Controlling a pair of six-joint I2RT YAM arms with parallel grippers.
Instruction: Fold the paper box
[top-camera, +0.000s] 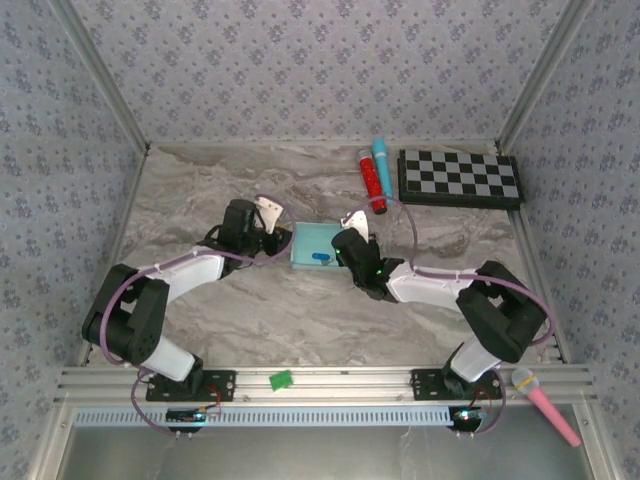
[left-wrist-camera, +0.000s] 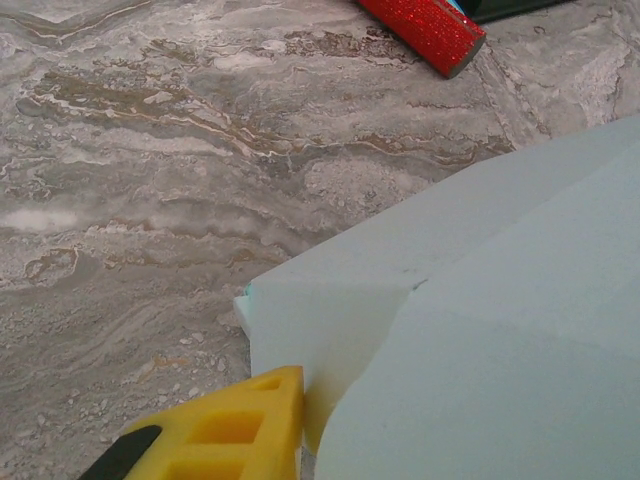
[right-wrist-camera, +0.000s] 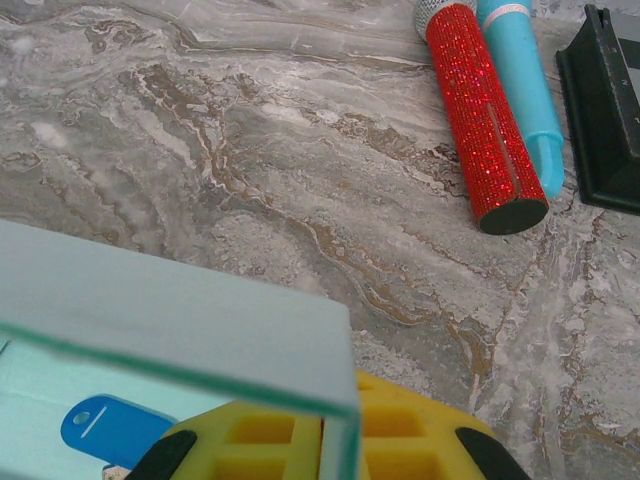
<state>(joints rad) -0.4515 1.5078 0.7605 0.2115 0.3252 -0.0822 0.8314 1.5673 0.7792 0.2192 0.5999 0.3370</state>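
Observation:
The paper box (top-camera: 315, 242), pale mint-blue card, stands open-topped in the middle of the marble table with a small blue tag (top-camera: 320, 257) inside. My left gripper (top-camera: 276, 240) is at its left wall. In the left wrist view one yellow finger (left-wrist-camera: 230, 425) lies flat against the card (left-wrist-camera: 500, 300), and the other finger is hidden behind it. My right gripper (top-camera: 346, 250) is at the right wall. In the right wrist view its jaws (right-wrist-camera: 340, 425) are shut with the box wall (right-wrist-camera: 170, 320) pinched between the yellow pads, and the blue tag (right-wrist-camera: 100, 428) shows inside.
A red glitter microphone (top-camera: 374, 185) and a blue one (top-camera: 381, 158) lie behind the box, with a checkerboard (top-camera: 460, 178) at the back right. A pink microphone (top-camera: 545, 400) and a green piece (top-camera: 281, 379) rest on the front rail. Patterned walls enclose the table.

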